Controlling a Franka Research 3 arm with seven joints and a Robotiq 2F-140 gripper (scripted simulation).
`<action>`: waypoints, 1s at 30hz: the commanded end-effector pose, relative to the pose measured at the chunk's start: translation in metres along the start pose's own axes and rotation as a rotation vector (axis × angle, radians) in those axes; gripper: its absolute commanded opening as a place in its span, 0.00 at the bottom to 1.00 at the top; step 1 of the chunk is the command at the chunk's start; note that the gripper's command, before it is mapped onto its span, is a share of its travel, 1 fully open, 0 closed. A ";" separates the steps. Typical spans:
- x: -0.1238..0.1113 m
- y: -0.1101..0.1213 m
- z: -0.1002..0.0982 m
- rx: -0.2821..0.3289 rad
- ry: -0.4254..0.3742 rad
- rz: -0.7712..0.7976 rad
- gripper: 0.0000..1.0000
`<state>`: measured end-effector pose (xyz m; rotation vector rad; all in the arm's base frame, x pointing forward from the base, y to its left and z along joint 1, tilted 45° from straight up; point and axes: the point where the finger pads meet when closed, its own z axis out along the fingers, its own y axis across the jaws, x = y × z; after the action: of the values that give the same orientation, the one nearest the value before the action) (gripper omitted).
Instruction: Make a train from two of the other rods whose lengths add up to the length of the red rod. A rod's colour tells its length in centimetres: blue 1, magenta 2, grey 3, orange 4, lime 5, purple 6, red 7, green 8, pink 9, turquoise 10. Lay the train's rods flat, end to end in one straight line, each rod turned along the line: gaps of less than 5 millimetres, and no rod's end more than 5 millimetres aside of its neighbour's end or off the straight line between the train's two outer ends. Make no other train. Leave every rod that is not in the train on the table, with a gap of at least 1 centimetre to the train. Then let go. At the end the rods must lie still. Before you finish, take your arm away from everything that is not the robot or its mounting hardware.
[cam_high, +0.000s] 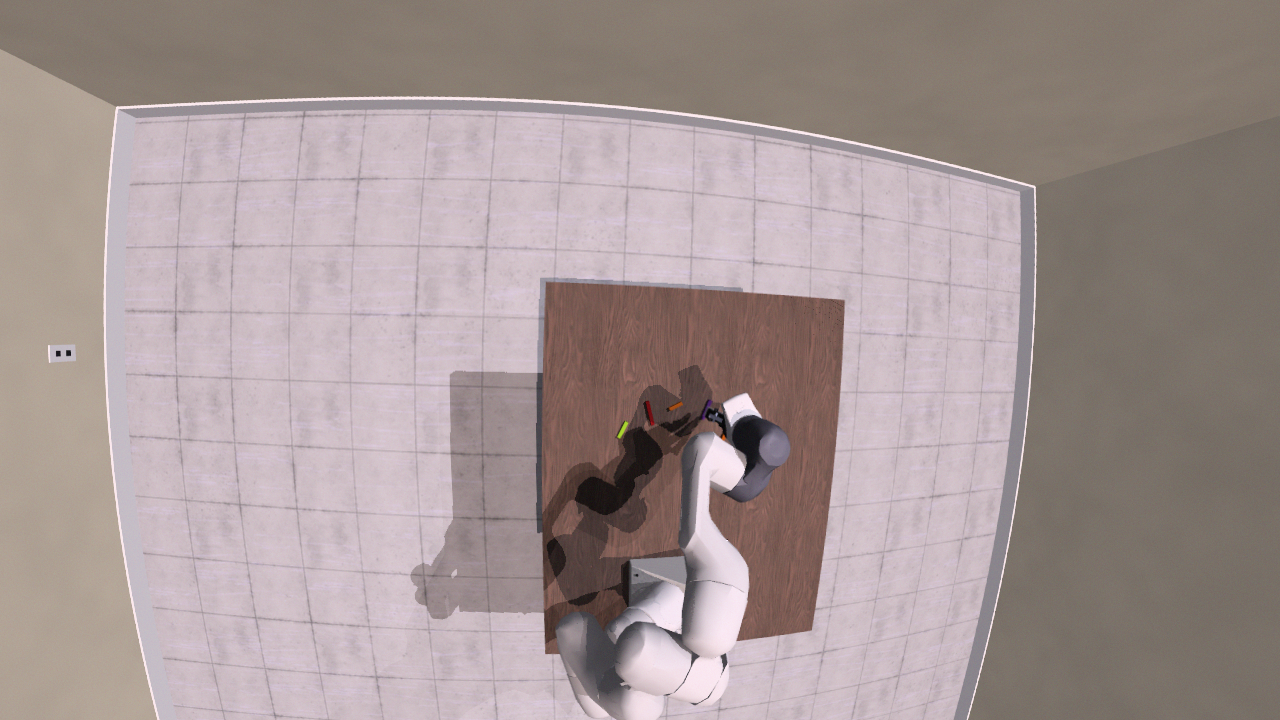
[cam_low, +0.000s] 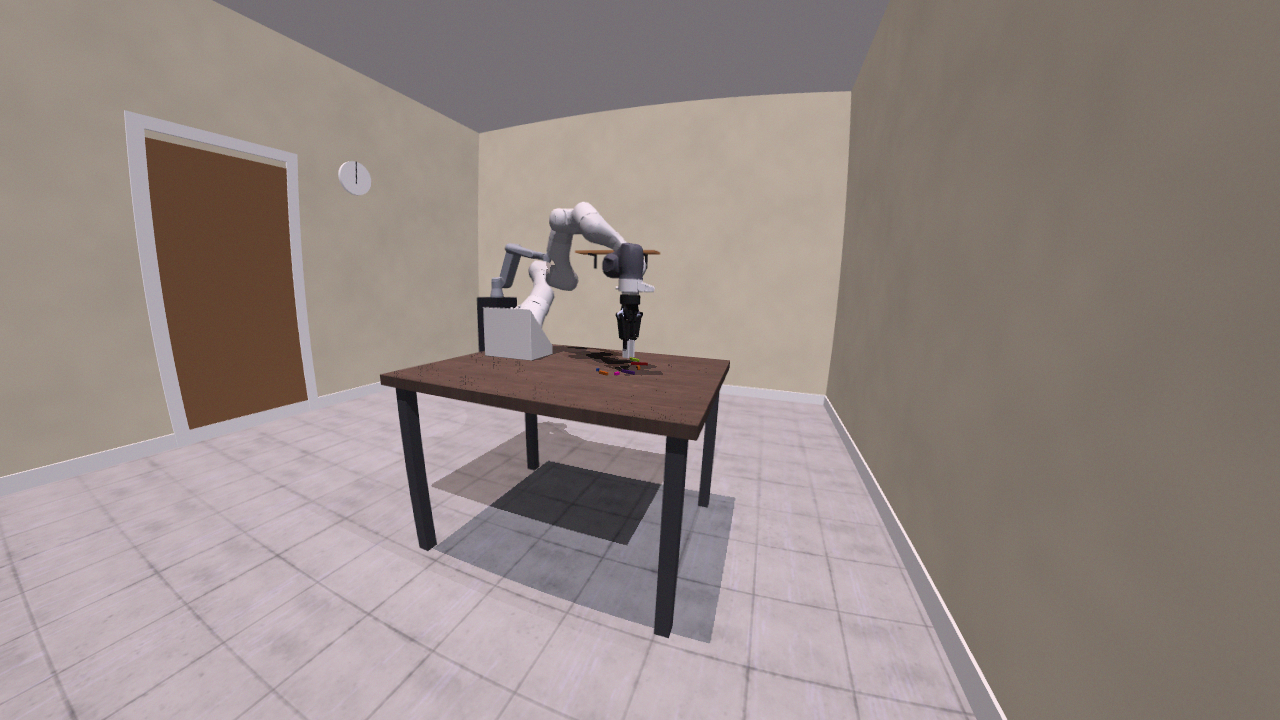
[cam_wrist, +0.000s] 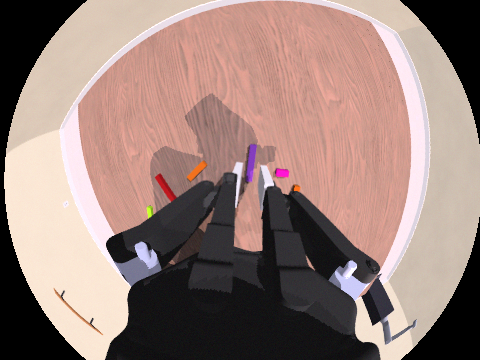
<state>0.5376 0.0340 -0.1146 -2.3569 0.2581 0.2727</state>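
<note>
In the wrist view my gripper (cam_wrist: 250, 174) has its fingers narrowed to a small gap with nothing between them. It hangs a little above the table, over the near end of the purple rod (cam_wrist: 251, 162), which lies flat just past the fingertips. The magenta rod (cam_wrist: 282, 172) lies to the right of it. One orange rod (cam_wrist: 295, 188) peeks out behind the right finger. Another orange rod (cam_wrist: 196, 171), the red rod (cam_wrist: 164, 187) and the lime rod (cam_wrist: 150, 211) lie to the left. In the overhead view the gripper (cam_high: 713, 416) is beside the purple rod (cam_high: 707, 405), with the red rod (cam_high: 648, 412) and lime rod (cam_high: 622, 429) further left.
The robot's base and a grey box (cam_high: 657, 577) stand at the near end of the wooden table (cam_high: 684, 443). The arm's shadow falls over the rods. In the side view the gripper (cam_low: 629, 347) hangs over the rod cluster (cam_low: 622, 367).
</note>
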 end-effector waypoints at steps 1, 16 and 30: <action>0.001 0.001 0.006 -0.003 0.003 -0.007 0.15; 0.001 0.001 0.026 -0.003 0.003 -0.007 0.15; 0.002 0.001 0.040 -0.003 0.003 -0.007 0.15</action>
<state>0.5324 0.0612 -0.1415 -2.3555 0.2507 0.2753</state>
